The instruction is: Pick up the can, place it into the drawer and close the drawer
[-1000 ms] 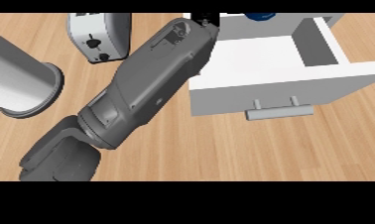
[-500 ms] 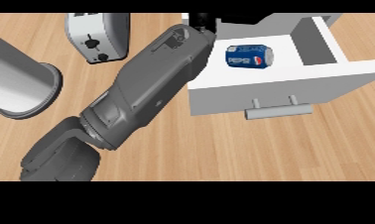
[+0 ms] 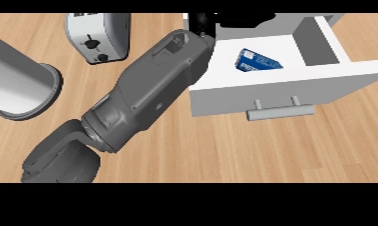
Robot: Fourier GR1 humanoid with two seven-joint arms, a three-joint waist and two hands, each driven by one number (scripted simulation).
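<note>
The blue can (image 3: 258, 61) lies on its side on the white floor of the open drawer (image 3: 325, 50), its white label lettering too small to read, and nothing else shows inside the drawer. One grey forearm (image 3: 151, 92) reaches up across the wooden counter (image 3: 221, 150) to the drawer's back left corner, where its black hand (image 3: 203, 21) is mostly cut off at the top, so I cannot tell how its fingers are set or whether they hold anything. A silver toaster (image 3: 96, 37) stands to the left of the arm, and a grey cylinder (image 3: 22, 87) lies at the left edge.

blue can (image 3: 258, 61) in drawer (image 3: 325, 77), label unreadable
</note>
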